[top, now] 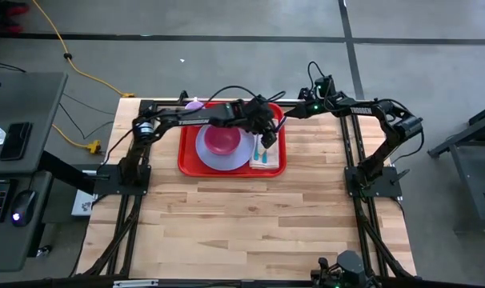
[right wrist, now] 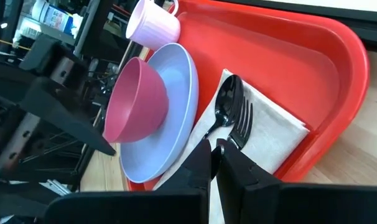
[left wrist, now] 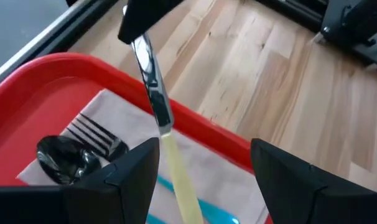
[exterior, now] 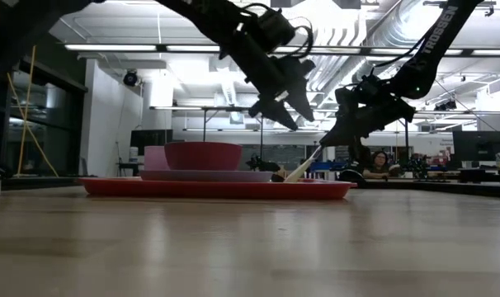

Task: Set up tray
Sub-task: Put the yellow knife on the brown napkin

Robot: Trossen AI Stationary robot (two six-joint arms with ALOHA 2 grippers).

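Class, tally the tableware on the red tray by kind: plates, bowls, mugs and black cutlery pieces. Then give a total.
Plates: 1, the lavender plate
Bowls: 1, the pink bowl
Mugs: 1, the pale pink mug
Black cutlery: 2, a spoon and a fork
Total on the tray: 5
Not counted: the yellow-handled utensil in the right pincer.

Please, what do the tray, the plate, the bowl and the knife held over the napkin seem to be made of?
The tray looks like glossy red plastic: smooth, with a moulded rim. The plate and bowl look like matte plastic, evenly coloured, though this is uncertain. The knife, held by the right gripper, has a shiny reflective blade, probably metal, and a pale yellow handle, likely plastic. The napkin looks like white paper or cloth.
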